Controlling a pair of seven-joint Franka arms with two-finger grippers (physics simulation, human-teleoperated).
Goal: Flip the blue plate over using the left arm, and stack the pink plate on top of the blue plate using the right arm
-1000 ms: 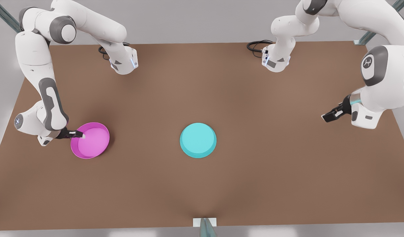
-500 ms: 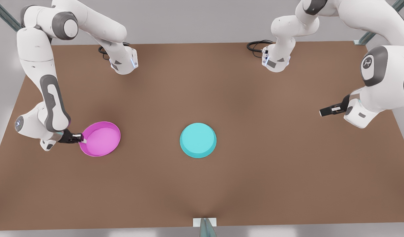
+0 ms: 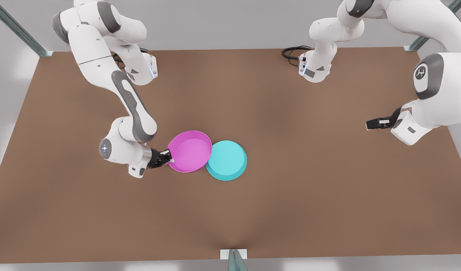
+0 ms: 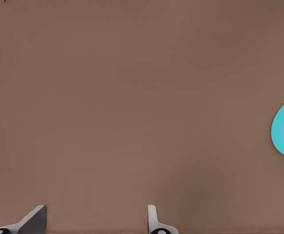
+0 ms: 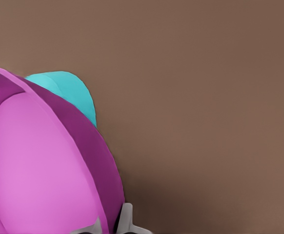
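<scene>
carried across from the front view's left, the pink plate (image 3: pixel 189 151) now hangs just above the bench (image 3: pixel 290 195) with its far edge overlapping the rim of the blue plate (image 3: pixel 227 161), which has not moved from the middle of the bench. the right claw (image 3: pixel 170 156) is clamped on the pink plate's near rim, holding it open side up. the left claw (image 3: pixel 370 124) waits well apart near the front view's right edge, its fingers (image 4: pixel 152 219) spread with nothing between them.
</scene>
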